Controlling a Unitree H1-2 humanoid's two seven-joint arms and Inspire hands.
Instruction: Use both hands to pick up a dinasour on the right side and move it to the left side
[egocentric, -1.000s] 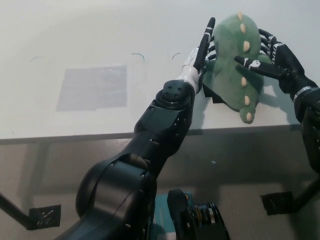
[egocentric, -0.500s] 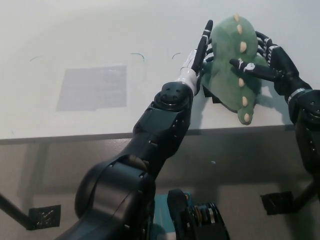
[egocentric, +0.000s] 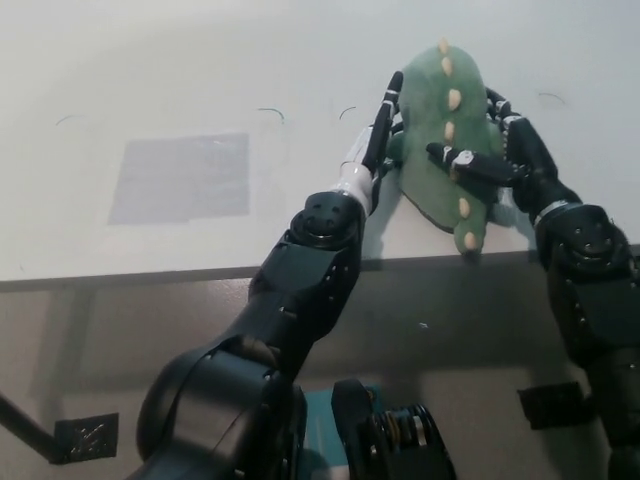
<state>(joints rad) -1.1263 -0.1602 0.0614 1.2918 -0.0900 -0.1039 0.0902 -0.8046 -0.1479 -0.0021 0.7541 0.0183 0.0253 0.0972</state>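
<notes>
A green plush dinosaur (egocentric: 432, 150) with a row of cream spikes sits clamped between my two hands at the right of the white table (egocentric: 300, 60), tail tip pointing at the front edge. My left hand (egocentric: 378, 125) lies flat against its left flank, fingers stretched out. From the right, my black right hand (egocentric: 500, 155) curls over its back and right flank. Whether the toy is clear of the table surface cannot be told.
A grey rectangular patch (egocentric: 180, 178) marks the table's left half. The table's front edge (egocentric: 150, 272) runs across the middle of the picture, with floor below. Thin pen marks (egocentric: 270, 112) lie near the centre.
Both hands and the dinosaur between them have moved left, and slightly toward the front edge. The grip looks the same.
</notes>
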